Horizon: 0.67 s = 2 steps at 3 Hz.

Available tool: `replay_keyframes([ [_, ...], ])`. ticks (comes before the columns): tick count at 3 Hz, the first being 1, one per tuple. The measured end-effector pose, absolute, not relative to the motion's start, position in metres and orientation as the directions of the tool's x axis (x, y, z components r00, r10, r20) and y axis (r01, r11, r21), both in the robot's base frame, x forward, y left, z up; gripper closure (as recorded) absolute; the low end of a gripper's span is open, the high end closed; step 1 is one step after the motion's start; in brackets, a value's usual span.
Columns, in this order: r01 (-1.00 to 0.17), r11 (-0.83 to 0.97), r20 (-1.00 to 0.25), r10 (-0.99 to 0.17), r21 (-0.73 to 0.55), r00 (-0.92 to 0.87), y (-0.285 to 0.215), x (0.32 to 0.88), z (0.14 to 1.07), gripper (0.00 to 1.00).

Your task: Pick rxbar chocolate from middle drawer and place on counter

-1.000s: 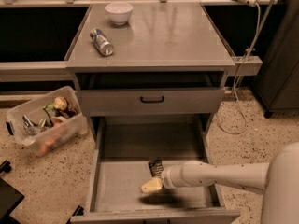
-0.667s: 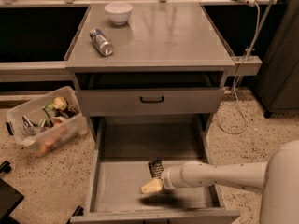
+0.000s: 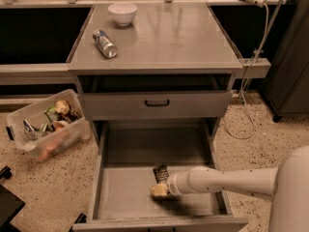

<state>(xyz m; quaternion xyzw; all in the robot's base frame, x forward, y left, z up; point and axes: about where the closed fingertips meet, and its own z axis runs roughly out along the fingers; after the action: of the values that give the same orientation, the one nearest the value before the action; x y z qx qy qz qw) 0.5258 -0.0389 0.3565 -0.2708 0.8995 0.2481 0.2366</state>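
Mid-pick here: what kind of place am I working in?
Likely an office-kitchen mock-up or lab: bowl and can on the grey counter, a plastic bin of oddments on speckled floor. The gripper sits in the open middle drawer beside the rxbar chocolate.

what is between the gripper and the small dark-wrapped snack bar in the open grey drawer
Nothing visible. The gripper sits low in the wide grey metal drawer, right beside the small black-brown wrapped bar. Whether they touch is unclear.
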Motion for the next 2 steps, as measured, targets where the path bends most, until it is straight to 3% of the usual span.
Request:
replay_keyframes([
  [1,-0.605,0.73,-0.56,-0.37,0.318,-0.741,-0.039,0.5258,0.3567,0.65],
  [2,-0.605,0.73,-0.56,-0.37,0.318,-0.741,-0.0401,0.5273,0.3637,0.62],
])
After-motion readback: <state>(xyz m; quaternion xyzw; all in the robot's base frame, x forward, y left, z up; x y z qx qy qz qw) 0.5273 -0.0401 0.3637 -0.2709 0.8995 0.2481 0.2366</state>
